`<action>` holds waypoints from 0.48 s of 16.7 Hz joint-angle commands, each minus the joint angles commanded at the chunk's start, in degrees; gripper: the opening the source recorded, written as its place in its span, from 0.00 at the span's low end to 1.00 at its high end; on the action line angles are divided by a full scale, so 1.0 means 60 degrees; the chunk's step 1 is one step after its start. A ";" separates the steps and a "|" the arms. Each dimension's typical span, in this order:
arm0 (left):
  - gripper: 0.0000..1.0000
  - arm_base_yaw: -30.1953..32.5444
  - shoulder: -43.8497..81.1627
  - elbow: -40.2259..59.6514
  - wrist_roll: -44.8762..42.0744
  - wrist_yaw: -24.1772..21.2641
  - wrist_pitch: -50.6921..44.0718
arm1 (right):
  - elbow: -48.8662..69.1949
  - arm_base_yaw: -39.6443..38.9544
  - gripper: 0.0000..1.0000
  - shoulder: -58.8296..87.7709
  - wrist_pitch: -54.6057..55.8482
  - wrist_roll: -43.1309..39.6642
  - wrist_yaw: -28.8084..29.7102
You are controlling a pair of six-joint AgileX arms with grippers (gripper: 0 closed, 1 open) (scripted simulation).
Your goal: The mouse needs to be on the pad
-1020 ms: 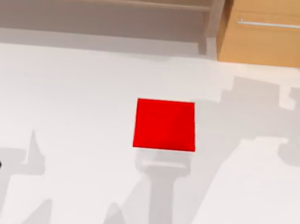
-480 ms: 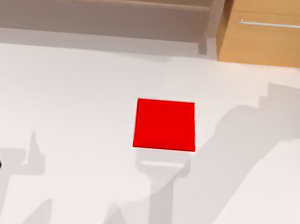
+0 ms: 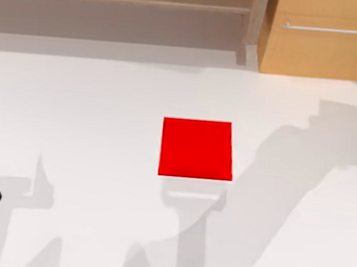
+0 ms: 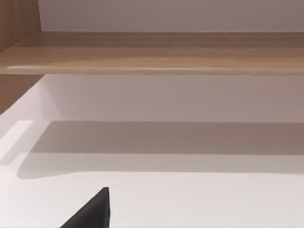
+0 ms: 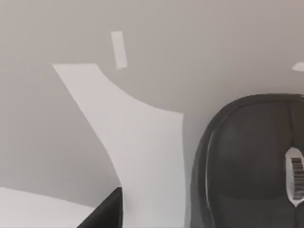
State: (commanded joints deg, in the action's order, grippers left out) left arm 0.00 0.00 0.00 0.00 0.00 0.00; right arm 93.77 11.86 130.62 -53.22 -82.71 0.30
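A: Where's the mouse (image 5: 251, 161)?
B: Close under the right gripper's wrist camera, on the white table (image 3: 94, 102); the red pad (image 3: 196, 148) lies bare at centre.
A: Grippers?
B: Can't tell either one's state. The mouse looks light, rigid and slick; pinch its long sides.

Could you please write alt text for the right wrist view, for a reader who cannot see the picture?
A dark grey mouse with a smooth rounded top lies on the white table, close in front of the camera, with a ribbed scroll wheel on it. A black fingertip of the right gripper shows at the picture's edge, apart from the mouse, and broad grey shadows cross the table.
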 joint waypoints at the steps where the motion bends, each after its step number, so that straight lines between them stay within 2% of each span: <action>1: 1.00 0.0000 0.0000 0.0000 0.0000 0.0000 0.0000 | 0.0000 0.0000 0.55 0.0000 0.0000 0.0000 0.0000; 8: 1.00 0.0000 0.0000 0.0000 0.0000 0.0000 0.0000 | 0.0000 0.0000 0.02 0.0000 0.0000 0.0000 0.0000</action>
State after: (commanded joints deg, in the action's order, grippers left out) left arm 0.00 0.00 0.00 0.00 0.00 0.00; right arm 93.77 11.86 130.62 -53.22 -82.71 0.30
